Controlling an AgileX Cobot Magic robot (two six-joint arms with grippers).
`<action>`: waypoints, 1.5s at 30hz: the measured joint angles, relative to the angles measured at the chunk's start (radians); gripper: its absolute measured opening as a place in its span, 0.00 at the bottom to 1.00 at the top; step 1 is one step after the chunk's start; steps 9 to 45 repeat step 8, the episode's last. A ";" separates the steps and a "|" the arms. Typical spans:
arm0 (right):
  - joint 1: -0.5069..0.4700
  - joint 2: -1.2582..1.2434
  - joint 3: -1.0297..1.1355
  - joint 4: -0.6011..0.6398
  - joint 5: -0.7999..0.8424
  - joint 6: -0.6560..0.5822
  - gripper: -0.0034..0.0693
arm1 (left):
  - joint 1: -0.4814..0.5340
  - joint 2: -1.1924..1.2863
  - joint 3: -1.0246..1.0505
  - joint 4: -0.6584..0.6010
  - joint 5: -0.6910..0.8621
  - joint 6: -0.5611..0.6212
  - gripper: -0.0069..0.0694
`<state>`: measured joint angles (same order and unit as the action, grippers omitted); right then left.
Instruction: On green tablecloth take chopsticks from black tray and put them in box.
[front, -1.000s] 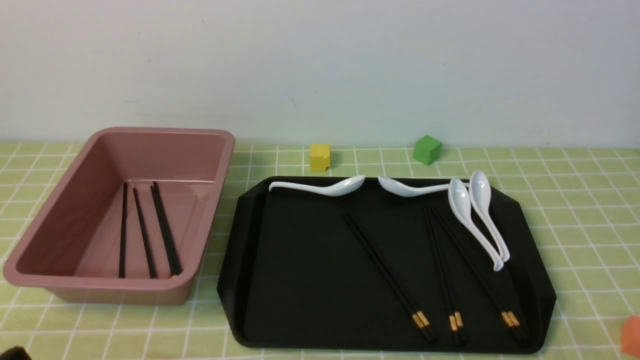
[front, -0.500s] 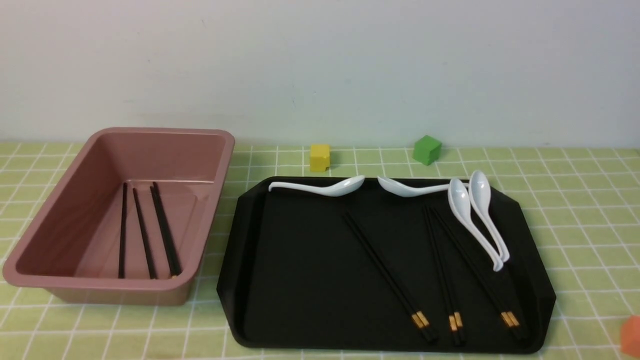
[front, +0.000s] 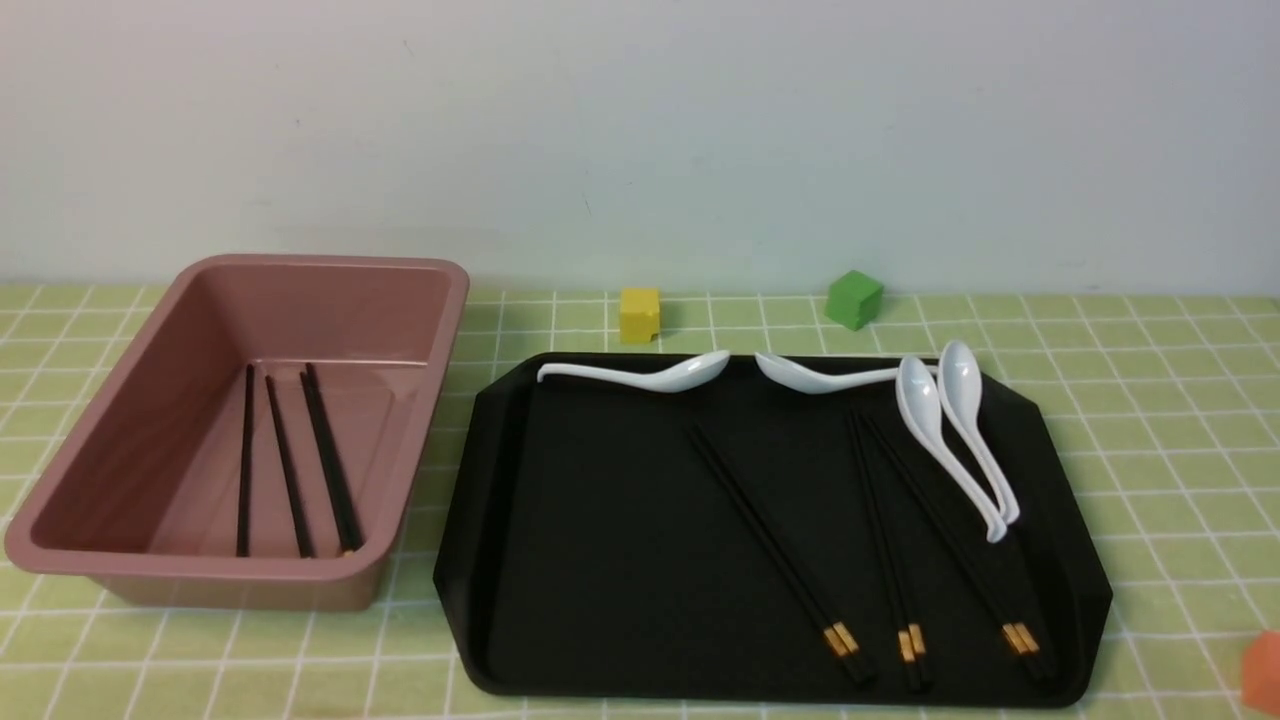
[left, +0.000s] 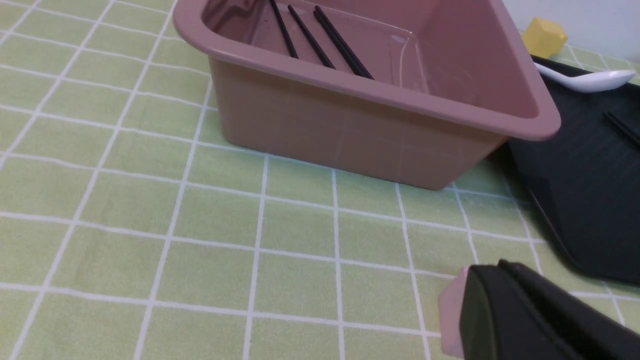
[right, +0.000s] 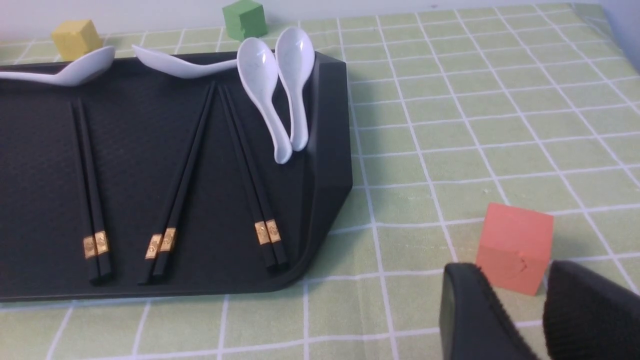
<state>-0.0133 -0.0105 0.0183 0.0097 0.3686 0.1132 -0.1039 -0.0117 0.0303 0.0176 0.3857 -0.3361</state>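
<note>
In the box (front: 120, 560), four chopsticks (front: 325, 460)

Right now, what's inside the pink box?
Four black chopsticks lie on the floor of the box, running front to back: two single sticks and a close pair. The near wall hides most of their thick ends. Nothing else shows inside.
</note>
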 joint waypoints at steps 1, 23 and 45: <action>0.000 0.000 0.000 0.000 0.000 0.000 0.38 | 0.000 0.000 0.000 0.000 0.000 0.000 0.10; 0.000 0.000 0.000 0.000 0.000 0.000 0.38 | 0.000 0.000 0.000 0.000 0.000 0.000 0.11; 0.000 0.000 0.000 0.000 0.000 0.000 0.38 | 0.000 0.000 0.000 0.000 0.000 0.000 0.11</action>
